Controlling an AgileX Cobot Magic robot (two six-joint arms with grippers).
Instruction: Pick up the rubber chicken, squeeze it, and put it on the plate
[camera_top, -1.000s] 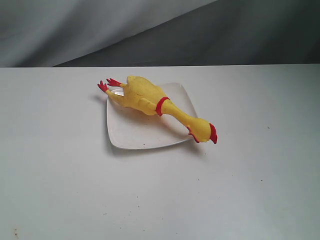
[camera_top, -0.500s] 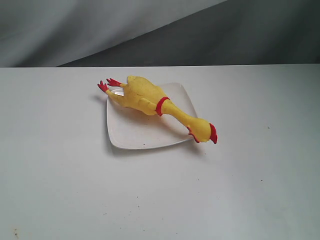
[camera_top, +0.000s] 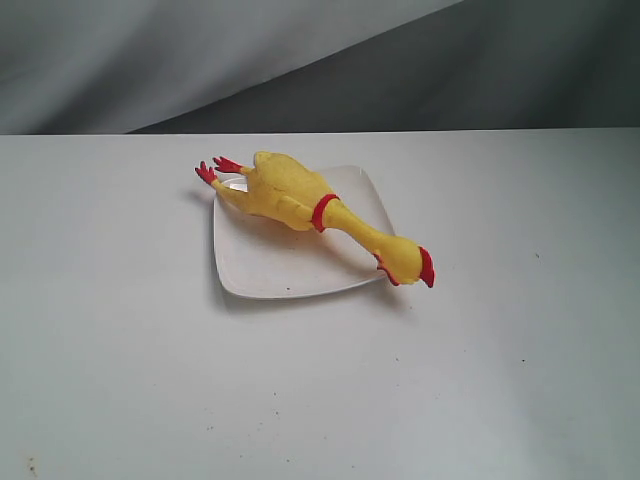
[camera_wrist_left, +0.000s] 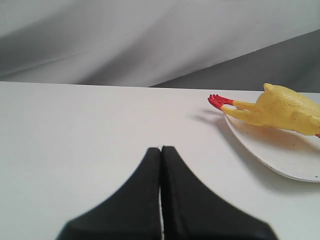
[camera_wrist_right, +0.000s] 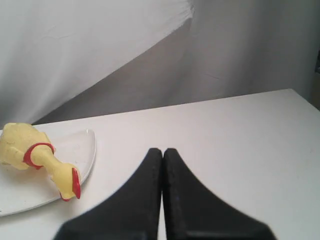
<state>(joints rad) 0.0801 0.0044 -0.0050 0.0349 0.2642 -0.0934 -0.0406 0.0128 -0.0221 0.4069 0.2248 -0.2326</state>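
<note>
The yellow rubber chicken (camera_top: 300, 200) lies diagonally across the white square plate (camera_top: 270, 265). Its red feet stick out past the plate's far left corner and its red-combed head hangs over the near right edge. Neither gripper shows in the exterior view. In the left wrist view my left gripper (camera_wrist_left: 161, 149) is shut and empty above bare table, well away from the chicken (camera_wrist_left: 282, 107) and the plate (camera_wrist_left: 280, 160). In the right wrist view my right gripper (camera_wrist_right: 163, 151) is shut too, holding nothing, apart from the chicken's head (camera_wrist_right: 67, 182) and the plate (camera_wrist_right: 82, 150).
The white table (camera_top: 480, 380) carries a few small dark specks. A grey and white cloth backdrop (camera_top: 300, 60) hangs behind the table's far edge.
</note>
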